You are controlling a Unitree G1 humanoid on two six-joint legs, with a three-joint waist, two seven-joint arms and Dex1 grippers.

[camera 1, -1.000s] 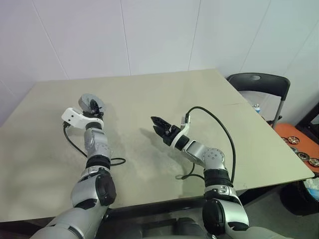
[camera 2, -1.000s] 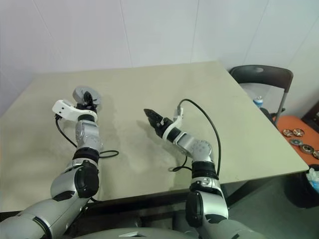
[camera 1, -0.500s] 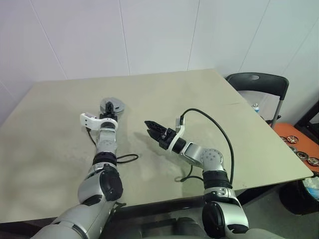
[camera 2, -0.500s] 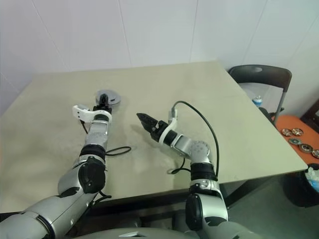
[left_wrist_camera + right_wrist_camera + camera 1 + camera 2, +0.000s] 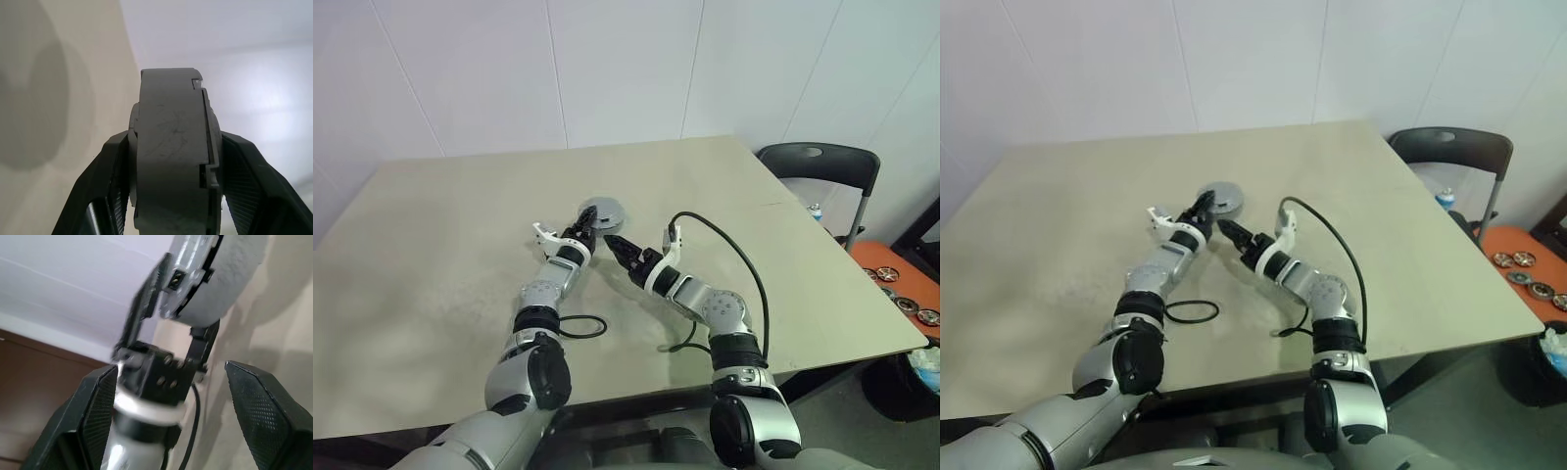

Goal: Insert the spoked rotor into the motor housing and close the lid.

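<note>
My left gripper [image 5: 591, 219] is shut on a grey round motor housing [image 5: 603, 211], held above the middle of the table. In the left wrist view the housing [image 5: 168, 112] stands edge-on between the two black fingers [image 5: 110, 181], with a seam running down its rim. My right gripper [image 5: 615, 242] hovers just beside it, pointing at the left gripper, jaws wide open and empty. The right wrist view shows its fingers [image 5: 98, 416] spread on either side of the left gripper and the housing [image 5: 230, 264]. The spoked rotor is out of view.
The beige table [image 5: 431, 245] carries a looped black cable [image 5: 582, 326] near its front edge. A black chair [image 5: 822, 162] stands off the right side. An orange raised surface with small round parts stands in front of it.
My left arm has swung to the right with the housing, from the table's left side to the middle beside the right gripper, and its wrist has rolled. The right gripper has barely moved.
</note>
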